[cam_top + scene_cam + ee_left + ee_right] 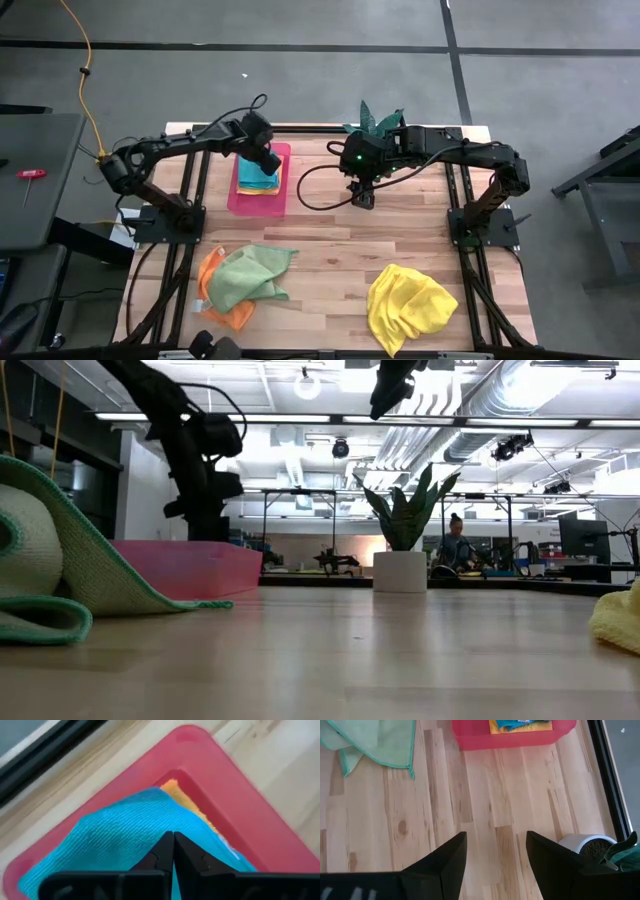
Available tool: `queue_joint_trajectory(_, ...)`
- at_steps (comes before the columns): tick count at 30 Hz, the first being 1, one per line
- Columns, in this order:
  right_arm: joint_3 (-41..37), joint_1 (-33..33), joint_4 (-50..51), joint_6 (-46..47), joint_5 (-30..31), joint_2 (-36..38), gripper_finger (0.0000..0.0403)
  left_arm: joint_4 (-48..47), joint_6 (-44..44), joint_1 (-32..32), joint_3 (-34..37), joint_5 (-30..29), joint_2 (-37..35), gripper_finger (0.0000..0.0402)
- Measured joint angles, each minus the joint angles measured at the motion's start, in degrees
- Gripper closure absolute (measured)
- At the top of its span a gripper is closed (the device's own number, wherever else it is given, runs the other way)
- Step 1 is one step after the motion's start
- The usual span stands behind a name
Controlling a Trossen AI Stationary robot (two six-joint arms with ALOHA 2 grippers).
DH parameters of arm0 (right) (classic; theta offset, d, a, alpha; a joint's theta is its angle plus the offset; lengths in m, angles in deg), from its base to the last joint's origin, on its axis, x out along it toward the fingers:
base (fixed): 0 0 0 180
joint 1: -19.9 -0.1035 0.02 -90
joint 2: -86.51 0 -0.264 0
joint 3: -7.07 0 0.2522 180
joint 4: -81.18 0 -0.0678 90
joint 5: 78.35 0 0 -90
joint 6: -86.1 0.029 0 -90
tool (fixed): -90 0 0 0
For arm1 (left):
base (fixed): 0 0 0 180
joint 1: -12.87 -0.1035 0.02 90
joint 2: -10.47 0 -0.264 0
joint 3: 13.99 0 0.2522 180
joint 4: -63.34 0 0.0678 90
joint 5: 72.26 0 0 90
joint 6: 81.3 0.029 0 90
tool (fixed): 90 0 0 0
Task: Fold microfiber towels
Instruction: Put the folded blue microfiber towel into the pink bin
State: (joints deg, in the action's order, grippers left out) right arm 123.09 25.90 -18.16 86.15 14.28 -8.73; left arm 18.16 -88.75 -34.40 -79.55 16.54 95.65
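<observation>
Pressed together, your left gripper (173, 851) hangs over the teal towel (120, 840) stacked on a yellow one (186, 800) in the pink tray (258, 196), while your right gripper's (496, 851) jaws stand spread above bare table (400, 240) near the potted plant (403, 540). Toward the front edge you see the light green towel (245, 274) covering most of the orange towel (212, 290), and a crumpled yellow towel (408, 303) lying well apart to the right. From the low view the tray wall hides its stack.

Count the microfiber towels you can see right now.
5: teal towel on a yellow towel in the pink tray; light green towel over an orange towel; crumpled yellow towel front right. More may be hidden.
</observation>
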Motion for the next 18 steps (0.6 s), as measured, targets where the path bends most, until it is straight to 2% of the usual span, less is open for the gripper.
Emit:
queue_joint_trajectory(10, 0.00, 0.00, 0.07, 0.07, 0.00, 0.00, 0.0206, 8.36, -5.78, 2.60, 3.29, 2.34, 5.32, 0.0401)
queue_joint_trajectory(18, 0.00, 0.00, -0.40, 0.15, -0.01, 0.00, 0.0206, 10.74, -5.81, 6.48, 3.31, 1.93, 7.19, 0.0402)
